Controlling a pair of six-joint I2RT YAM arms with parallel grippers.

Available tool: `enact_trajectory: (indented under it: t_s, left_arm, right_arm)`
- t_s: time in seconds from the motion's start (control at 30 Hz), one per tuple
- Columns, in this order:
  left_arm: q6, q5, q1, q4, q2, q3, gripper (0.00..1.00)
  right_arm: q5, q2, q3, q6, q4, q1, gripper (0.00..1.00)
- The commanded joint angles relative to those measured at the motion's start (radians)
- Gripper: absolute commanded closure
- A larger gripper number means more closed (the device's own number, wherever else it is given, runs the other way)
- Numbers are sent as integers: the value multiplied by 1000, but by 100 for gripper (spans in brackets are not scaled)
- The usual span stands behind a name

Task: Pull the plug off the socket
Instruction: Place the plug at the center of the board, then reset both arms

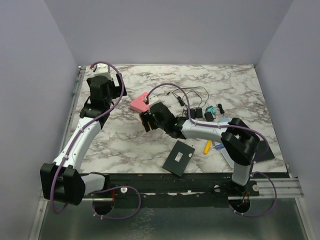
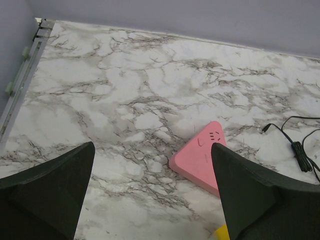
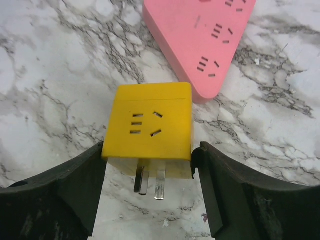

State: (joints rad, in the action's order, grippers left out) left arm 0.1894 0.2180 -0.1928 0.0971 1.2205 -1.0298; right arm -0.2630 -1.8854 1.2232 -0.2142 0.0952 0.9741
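Three bare prongs show under the yellow plug (image 3: 147,130), pointing back toward the wrist and away from the pink socket (image 3: 200,40), so it looks already out. The socket's corner lies just beyond the plug, straight ahead. The right gripper (image 3: 150,150) flanks the plug closely on both sides; whether it pinches or only brackets it I cannot tell. The left gripper (image 2: 152,155) hangs wide open and empty, farther off. No brand or writing is readable, only slot holes on both.
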Motion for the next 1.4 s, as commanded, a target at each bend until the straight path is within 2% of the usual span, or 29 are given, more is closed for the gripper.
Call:
enact_trajectory:
  t_s: [0.0,0.27,0.43,0.7,1.0,1.27,1.37]
  left_arm:
    - [-16,43,1,-4,-33,15,1]
    - [-15,38,1,-8,-33,19,1]
    - [-15,39,1,-9,-40,20,1]
    - [-10,56,1,-30,-82,39,1]
    - [4,109,1,-56,-127,78,1]
    - [30,200,0,-57,-189,122,1]
    - [32,242,0,-57,-237,156,1]
  right_arm:
    - [47,98,-14,45,30,3,24]
    - [87,62,-26,26,58,3,23]
    - [68,97,-48,19,93,2,17]
    - [138,179,-75,-51,75,-78,16]
    - [249,316,-154,-140,-56,-330,16]
    - [210,532,-256,-118,-177,-562,16]
    - [150,632,-301,-70,-172,-597,16]
